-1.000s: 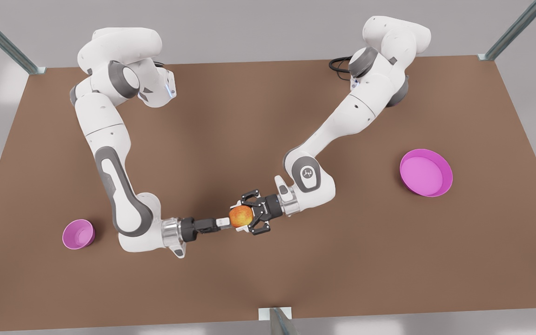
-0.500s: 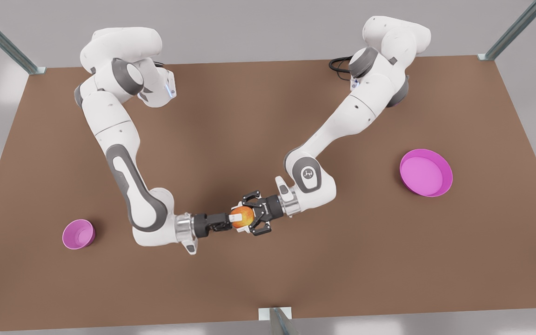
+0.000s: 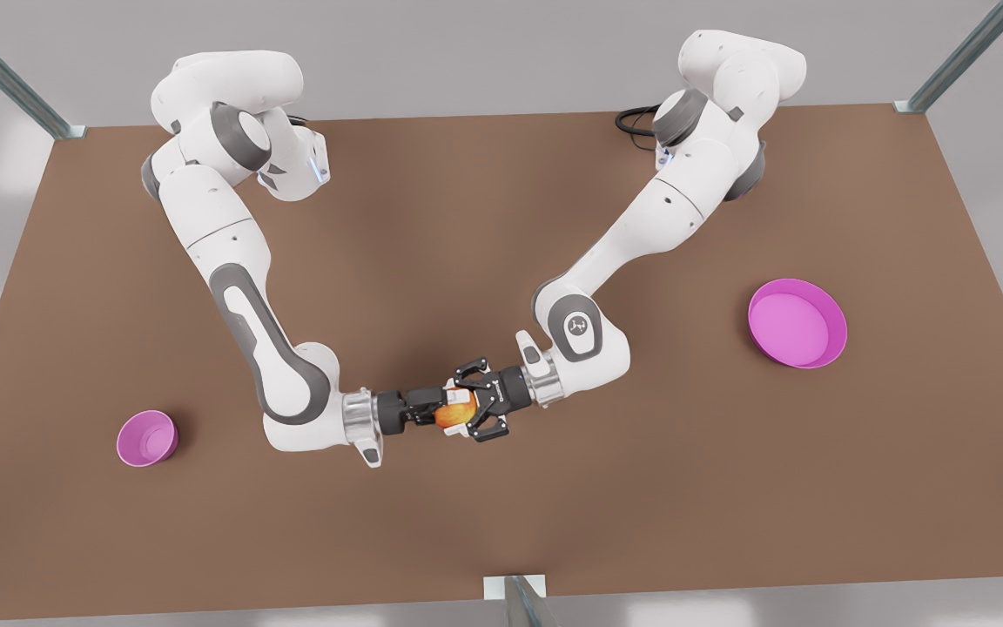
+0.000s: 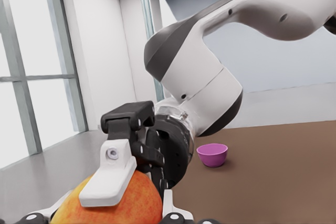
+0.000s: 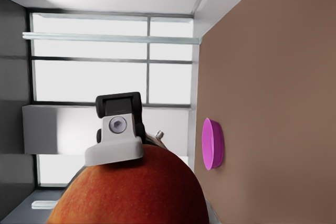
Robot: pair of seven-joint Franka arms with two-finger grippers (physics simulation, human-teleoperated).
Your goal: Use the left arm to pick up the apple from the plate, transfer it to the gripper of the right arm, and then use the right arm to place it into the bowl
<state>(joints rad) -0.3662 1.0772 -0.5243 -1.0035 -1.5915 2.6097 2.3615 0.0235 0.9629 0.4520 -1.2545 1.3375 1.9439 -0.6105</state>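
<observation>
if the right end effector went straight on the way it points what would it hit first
The apple, right at the right end effector's tip; the left end effector grips it from the far side.

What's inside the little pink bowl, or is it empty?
Empty. The bowl shows only its bare pink inside. The apple is far from it, over the table's middle.

Your right wrist view gives you the round red-orange apple [image 5: 128,190] close up, a white-padded finger [image 5: 116,141] pressed against its skin. Beyond it, the wide magenta-pink plate [image 5: 212,144] sits on the brown worktop [image 5: 273,77].
</observation>
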